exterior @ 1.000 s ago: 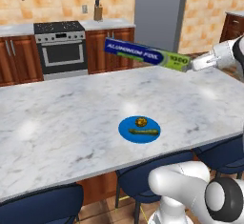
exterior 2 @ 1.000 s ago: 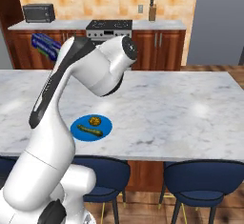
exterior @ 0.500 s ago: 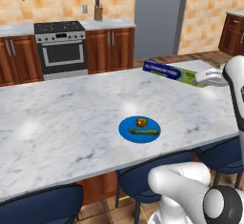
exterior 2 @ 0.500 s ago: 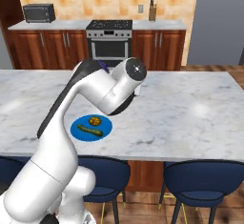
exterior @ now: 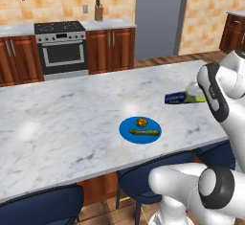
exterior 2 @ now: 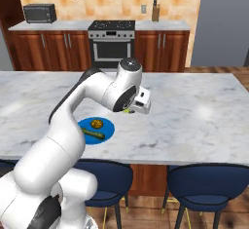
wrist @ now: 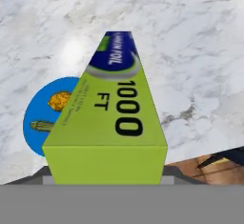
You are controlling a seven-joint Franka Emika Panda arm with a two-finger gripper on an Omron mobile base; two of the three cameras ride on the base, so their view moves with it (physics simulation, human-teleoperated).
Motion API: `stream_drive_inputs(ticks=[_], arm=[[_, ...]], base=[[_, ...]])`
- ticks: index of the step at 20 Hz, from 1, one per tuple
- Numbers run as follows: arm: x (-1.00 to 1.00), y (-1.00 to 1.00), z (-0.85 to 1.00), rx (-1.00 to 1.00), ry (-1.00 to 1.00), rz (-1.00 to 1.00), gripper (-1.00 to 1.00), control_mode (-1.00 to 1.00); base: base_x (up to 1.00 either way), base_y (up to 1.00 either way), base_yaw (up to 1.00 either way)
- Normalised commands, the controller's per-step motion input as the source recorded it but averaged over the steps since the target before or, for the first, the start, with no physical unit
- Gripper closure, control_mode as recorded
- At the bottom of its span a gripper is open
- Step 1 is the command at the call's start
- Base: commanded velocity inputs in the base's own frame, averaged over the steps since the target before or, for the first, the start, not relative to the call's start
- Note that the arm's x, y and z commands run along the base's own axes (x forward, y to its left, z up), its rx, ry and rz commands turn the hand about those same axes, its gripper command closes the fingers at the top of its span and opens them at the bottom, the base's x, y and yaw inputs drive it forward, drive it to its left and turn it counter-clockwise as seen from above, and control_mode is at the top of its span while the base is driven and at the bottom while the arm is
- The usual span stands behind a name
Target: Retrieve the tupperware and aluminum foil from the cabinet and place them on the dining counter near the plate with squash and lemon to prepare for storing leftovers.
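The gripper (wrist: 105, 170), closed on the lime-green end of the aluminum foil (wrist: 112, 116), held its long axis over the dining counter (exterior: 62, 123), the plate (exterior: 140, 130) just left.

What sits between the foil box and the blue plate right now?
Nothing but bare marble. In the left base view the foil box hangs right of the plate, with open counter between them; the hand view shows the box overlapping the plate's edge.

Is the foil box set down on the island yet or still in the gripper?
Still in the gripper: the foil box runs out from between the fingers, above the island, near the blue plate.
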Motion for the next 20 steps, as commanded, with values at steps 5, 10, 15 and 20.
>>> stream_drive_inputs(ticks=[5,10,15,20], arm=[[0.45,0.00,-0.49,-0.10,0.11,-0.01,1.00,-1.00],[0.42,0.00,-0.51,-0.02,0.00,0.00,1.00,-1.00],[0.39,0.00,-0.83,0.00,-0.09,0.00,1.00,-1.00],[0.34,0.05,-1.00,0.00,-0.15,0.04,1.00,-1.00]], base=[[0.00,0.00,0.00],[0.00,0.00,0.00],[0.00,0.00,0.00],[0.00,0.00,0.00]])
